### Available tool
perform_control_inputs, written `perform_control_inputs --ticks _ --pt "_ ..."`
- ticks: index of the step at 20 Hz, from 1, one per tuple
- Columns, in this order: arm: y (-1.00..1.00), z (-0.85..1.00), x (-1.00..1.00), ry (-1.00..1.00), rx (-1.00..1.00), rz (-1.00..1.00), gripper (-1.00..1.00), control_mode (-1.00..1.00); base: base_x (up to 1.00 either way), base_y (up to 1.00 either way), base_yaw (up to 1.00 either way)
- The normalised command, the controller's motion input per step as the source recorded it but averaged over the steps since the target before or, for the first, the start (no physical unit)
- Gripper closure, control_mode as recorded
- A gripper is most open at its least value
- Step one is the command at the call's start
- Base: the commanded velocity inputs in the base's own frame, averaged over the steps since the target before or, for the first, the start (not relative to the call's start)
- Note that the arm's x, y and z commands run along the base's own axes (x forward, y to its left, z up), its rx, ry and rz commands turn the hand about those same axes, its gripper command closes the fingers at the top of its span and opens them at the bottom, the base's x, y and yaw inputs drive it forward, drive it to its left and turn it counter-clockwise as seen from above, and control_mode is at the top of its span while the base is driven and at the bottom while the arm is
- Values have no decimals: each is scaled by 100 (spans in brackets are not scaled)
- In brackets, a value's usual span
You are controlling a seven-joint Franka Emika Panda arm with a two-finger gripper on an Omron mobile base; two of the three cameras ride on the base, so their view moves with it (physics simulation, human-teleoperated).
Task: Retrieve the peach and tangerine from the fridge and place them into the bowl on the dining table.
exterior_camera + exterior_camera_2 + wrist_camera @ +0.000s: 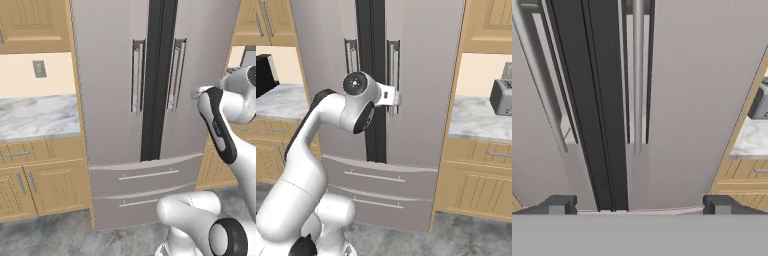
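Now open fingers (pixel 562 204) before fridge (pixel 682 100)

Glossy white rounded arm (pixel 311 150), black joint caps

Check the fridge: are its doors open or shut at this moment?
Shut. Both doors of the fridge sit flush, only a dark seam between them, and no shelves show. The open end effector faces the handles.

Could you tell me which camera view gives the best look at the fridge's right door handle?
The hand view: the right door handle runs long and unobstructed just ahead of the open end effector. The left base view shows it smaller, beside the arm. In the right base view the wrist covers part of it.
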Motion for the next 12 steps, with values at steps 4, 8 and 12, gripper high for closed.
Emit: perform_control_inputs --ticks 4,8,12 --pt "0 0 69 -4 0 0 -100 -100 0 0 0" --pt "2 0 73 -2 0 0 -100 -100 0 0 0" --pt "0 0 80 0 0 0 -100 -100 0 0 0"
